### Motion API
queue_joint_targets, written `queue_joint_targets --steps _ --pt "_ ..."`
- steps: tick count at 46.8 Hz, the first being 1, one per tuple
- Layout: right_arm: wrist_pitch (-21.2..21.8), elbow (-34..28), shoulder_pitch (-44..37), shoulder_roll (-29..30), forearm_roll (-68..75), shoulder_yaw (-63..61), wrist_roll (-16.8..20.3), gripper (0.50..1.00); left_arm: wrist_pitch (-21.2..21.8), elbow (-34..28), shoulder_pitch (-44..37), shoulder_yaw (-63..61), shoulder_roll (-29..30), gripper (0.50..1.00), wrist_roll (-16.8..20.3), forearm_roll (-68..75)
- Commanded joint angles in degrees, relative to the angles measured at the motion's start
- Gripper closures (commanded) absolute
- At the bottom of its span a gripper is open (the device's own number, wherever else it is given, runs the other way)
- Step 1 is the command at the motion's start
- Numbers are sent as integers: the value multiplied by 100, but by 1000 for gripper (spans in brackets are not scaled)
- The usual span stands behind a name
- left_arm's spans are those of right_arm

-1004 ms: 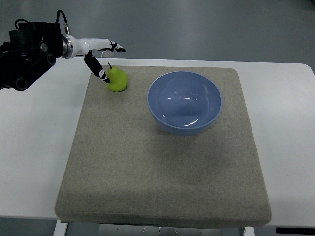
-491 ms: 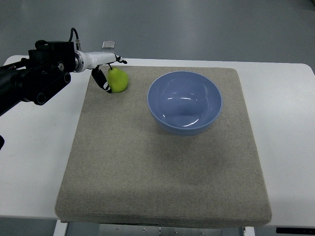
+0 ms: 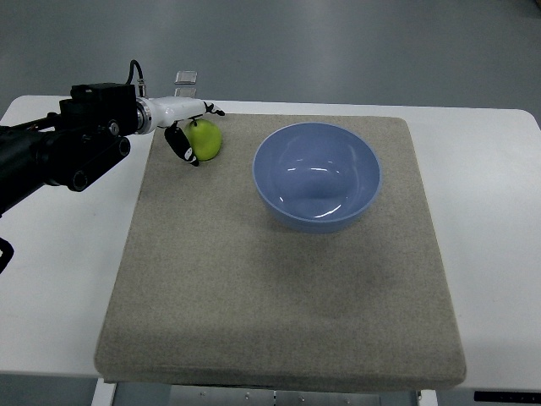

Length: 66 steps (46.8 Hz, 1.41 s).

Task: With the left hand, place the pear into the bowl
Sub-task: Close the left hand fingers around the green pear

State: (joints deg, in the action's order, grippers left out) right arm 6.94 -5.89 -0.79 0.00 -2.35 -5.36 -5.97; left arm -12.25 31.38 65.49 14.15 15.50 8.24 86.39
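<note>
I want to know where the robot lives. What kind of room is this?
Probably a robot test lab, not a kitchen. A plain white table holds a grey mat with just one pear and one blue bowl, over a bare grey floor.

The left arm enters from the picture's left edge, a bulky black forearm lying across the tabletop's far left corner and ending in a white wrist. The left robot hand has its dark-tipped fingers curled downward, the thumb side lower and the others reaching along the far edge. The right arm does not show.
</note>
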Motion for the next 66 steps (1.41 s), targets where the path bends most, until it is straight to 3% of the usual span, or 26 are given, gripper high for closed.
queue_joint_targets --steps 1,17,27,30,42,60,62,66 --pt "0 0 0 0 7 0 0 574 -5 0 7 0 6 506 2 1" --pt "0 0 0 0 7 0 0 574 -14 17 42 -17 59 514 2 71" --pt "0 0 0 0 -2 0 0 574 -14 17 25 -122 32 561 11 80" --pt "0 0 0 0 -2 0 0 574 -14 17 25 -237 32 604 11 80" --pt "0 0 0 0 -2 0 0 574 -14 17 16 -263 50 679 11 89" --pt "0 0 0 0 -2 0 0 574 39 17 16 -254 32 699 11 80" --pt "0 0 0 0 -2 0 0 574 56 17 16 -254 32 726 11 80" --pt "0 0 0 0 -2 0 0 574 57 17 16 -254 32 840 11 80"
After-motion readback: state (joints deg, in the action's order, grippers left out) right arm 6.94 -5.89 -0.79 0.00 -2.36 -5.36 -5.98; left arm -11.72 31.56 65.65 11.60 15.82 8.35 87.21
